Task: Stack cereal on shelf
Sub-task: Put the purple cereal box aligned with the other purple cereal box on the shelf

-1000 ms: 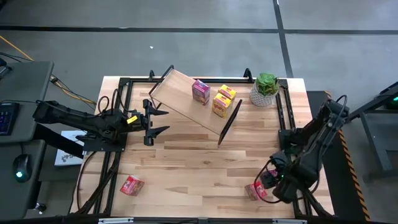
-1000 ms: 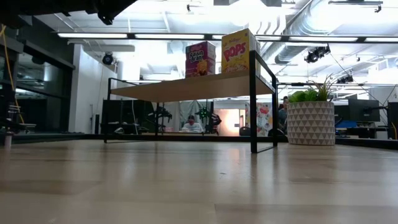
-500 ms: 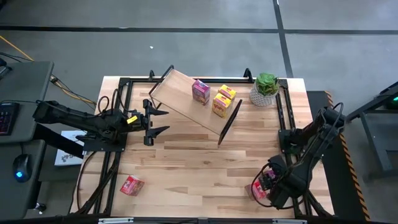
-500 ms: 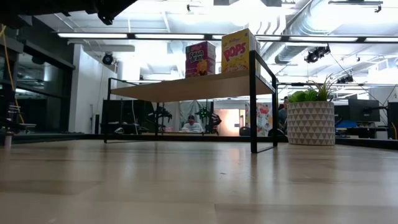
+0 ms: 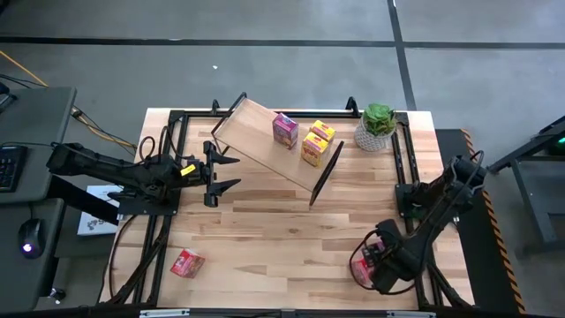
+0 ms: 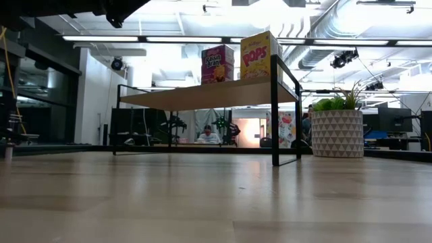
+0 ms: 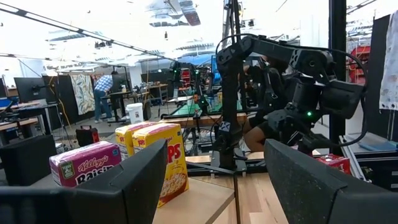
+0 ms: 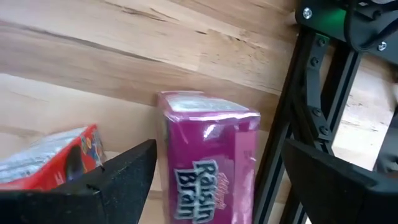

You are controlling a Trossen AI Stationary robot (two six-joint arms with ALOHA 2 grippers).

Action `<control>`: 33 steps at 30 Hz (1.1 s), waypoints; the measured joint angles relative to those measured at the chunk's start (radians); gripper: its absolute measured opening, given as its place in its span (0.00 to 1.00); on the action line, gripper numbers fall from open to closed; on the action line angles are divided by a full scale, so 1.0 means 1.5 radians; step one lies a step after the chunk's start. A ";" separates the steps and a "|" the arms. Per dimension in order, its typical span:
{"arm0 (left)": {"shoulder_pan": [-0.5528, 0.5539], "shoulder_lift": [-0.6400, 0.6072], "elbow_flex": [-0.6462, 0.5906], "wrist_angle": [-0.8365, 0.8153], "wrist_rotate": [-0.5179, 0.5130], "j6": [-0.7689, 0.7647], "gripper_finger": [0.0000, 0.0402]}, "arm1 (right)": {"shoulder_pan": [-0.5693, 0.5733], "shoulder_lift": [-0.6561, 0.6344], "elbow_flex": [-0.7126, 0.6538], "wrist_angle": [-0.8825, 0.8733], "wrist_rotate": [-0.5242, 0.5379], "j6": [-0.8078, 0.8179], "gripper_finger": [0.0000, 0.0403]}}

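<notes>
From above: shelf (image 5: 265,141) holds 3 cereal boxes (image 5: 304,138), 1 red box (image 5: 186,262) lies near front-left, left gripper (image 5: 221,173) open beside shelf. Low view: "Raisin Bran" (image 6: 217,64), "Pops" (image 6: 258,55) on top. Right wrist: right gripper (image 8: 214,177) open astride a magenta "Raisin Bran" box (image 8: 208,152), red box (image 8: 53,155) alongside

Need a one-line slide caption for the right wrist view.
Open right gripper poised over a magenta Raisin Bran box, a red box beside it on the table.
</notes>
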 joint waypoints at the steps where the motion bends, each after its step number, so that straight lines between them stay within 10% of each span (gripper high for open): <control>1: 0.000 0.000 0.000 0.000 0.000 0.000 0.65 | -0.003 0.000 0.000 0.000 0.000 -0.004 0.82; 33: 0.000 0.000 0.000 -0.011 0.000 0.001 0.65 | -0.023 0.000 0.000 0.029 -0.019 -0.036 0.40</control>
